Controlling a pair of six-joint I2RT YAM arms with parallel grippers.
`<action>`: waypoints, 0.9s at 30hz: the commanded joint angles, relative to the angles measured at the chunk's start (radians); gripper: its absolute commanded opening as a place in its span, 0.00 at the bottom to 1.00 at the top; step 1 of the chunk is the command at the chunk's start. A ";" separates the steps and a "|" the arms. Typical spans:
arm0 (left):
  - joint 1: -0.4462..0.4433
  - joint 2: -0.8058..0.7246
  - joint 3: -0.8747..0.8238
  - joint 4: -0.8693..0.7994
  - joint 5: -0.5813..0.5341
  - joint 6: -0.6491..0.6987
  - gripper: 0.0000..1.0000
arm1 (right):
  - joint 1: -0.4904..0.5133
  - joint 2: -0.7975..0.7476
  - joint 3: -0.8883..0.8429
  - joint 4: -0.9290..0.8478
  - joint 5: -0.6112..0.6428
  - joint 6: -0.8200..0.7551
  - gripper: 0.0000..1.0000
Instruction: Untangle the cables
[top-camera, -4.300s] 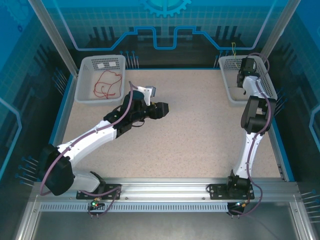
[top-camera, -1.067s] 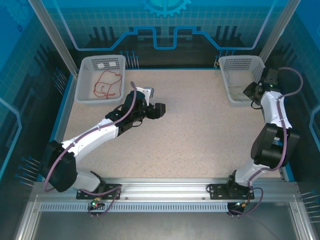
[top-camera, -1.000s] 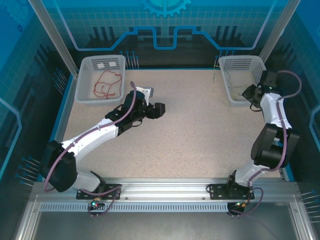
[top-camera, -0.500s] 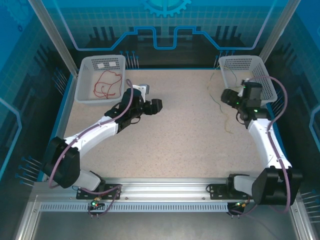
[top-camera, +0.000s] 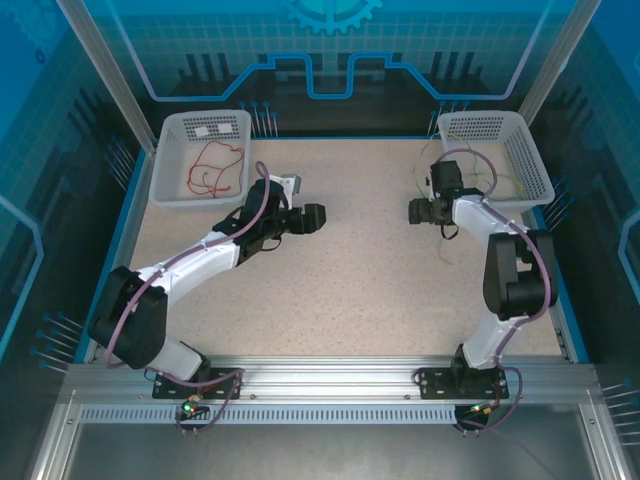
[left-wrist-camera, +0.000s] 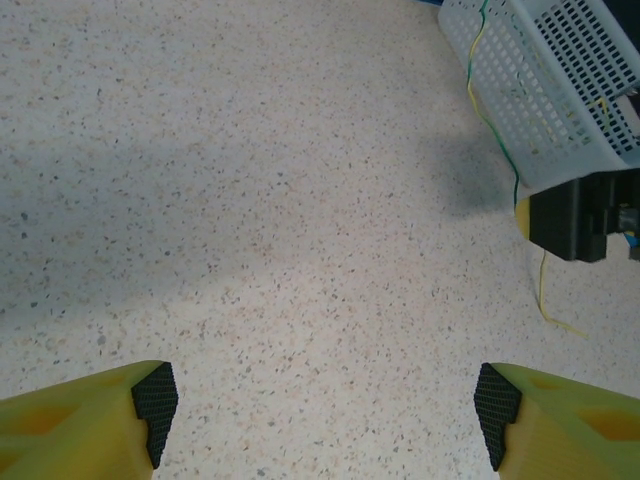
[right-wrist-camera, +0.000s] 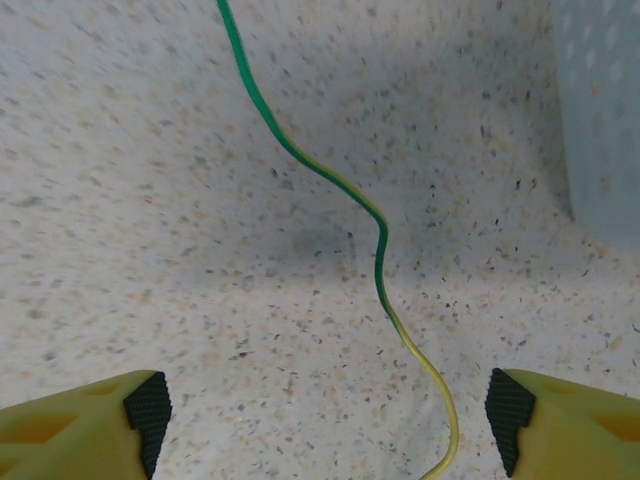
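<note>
A red cable (top-camera: 215, 170) lies coiled in the left white basket (top-camera: 170, 185). A thin green-and-yellow cable (right-wrist-camera: 380, 250) runs wavy across the speckled table between the fingers of my right gripper (right-wrist-camera: 327, 420), which is open and not touching it. In the left wrist view the same cable (left-wrist-camera: 495, 120) hangs down the side of the right basket (left-wrist-camera: 560, 90) and trails onto the table. In the top view my right gripper (top-camera: 418, 211) is just left of the right basket (top-camera: 530, 170). My left gripper (top-camera: 312, 218) (left-wrist-camera: 325, 415) is open over bare table, pointing at the right gripper.
Both baskets stand at the table's far corners. A blue rim and glass walls close in the table. The thick purple-grey arm cable (top-camera: 470, 160) loops over the right basket's front. Open tabletop lies between the two grippers and toward the near edge.
My right arm has swung out of the right basket and leftward onto the table, bringing the green-yellow cable over the basket's edge. The left gripper has barely shifted.
</note>
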 joint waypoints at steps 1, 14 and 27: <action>-0.002 -0.032 -0.019 -0.004 0.018 -0.003 0.81 | 0.005 0.078 0.065 -0.043 0.103 0.007 0.84; -0.002 -0.012 0.003 0.009 0.032 -0.010 0.82 | -0.055 0.238 0.171 -0.064 0.058 0.016 0.44; -0.001 -0.060 -0.031 -0.006 0.003 0.006 0.82 | -0.042 0.135 0.147 -0.031 0.022 -0.028 0.00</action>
